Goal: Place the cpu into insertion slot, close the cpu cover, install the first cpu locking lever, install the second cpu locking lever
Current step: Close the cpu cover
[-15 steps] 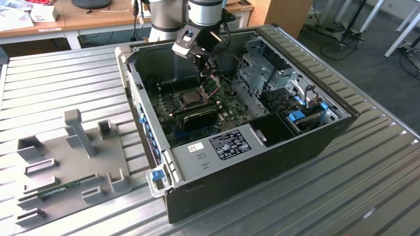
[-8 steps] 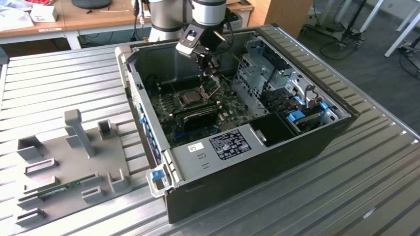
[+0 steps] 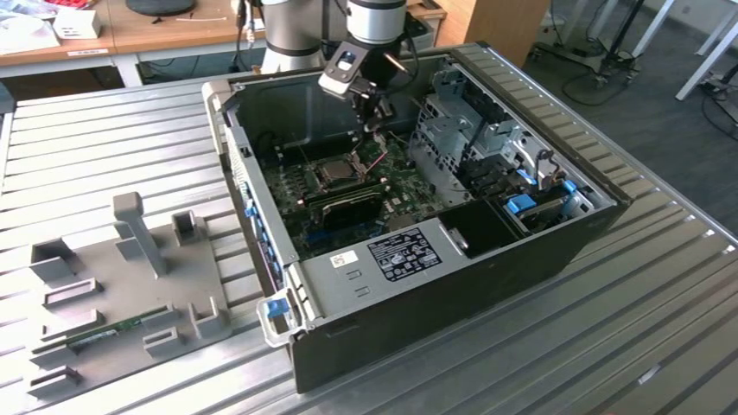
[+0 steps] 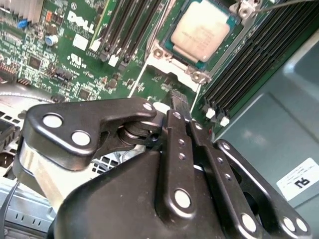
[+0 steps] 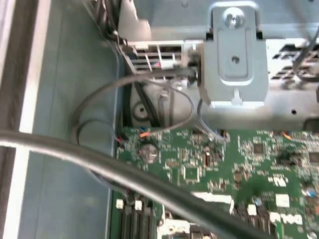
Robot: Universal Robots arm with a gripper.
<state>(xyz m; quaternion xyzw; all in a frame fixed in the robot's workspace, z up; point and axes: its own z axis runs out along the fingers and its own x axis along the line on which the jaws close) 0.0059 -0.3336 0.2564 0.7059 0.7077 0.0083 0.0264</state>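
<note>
The cpu (image 4: 202, 30), a silvery-tan square, lies flat in the insertion slot (image 4: 172, 47) on the green board. The cpu cover (image 4: 167, 64), a thin metal frame, stands open. A thin metal lever rod (image 4: 286, 5) runs past the slot's far corner. My gripper (image 4: 178, 99) is shut with nothing between its black fingers, and its tips hover just off a corner of the slot. In the exterior view the gripper (image 3: 375, 125) hangs inside the open computer case, a little behind the insertion slot (image 3: 334, 175).
Long black memory slots (image 4: 249, 59) flank the socket. A grey cable (image 5: 124, 174) crosses in front of the first wrist view. A metal drive cage (image 3: 467, 138) stands on the exterior view's right. A grey fixture plate (image 3: 127, 285) with a memory stick lies on the ribbed table.
</note>
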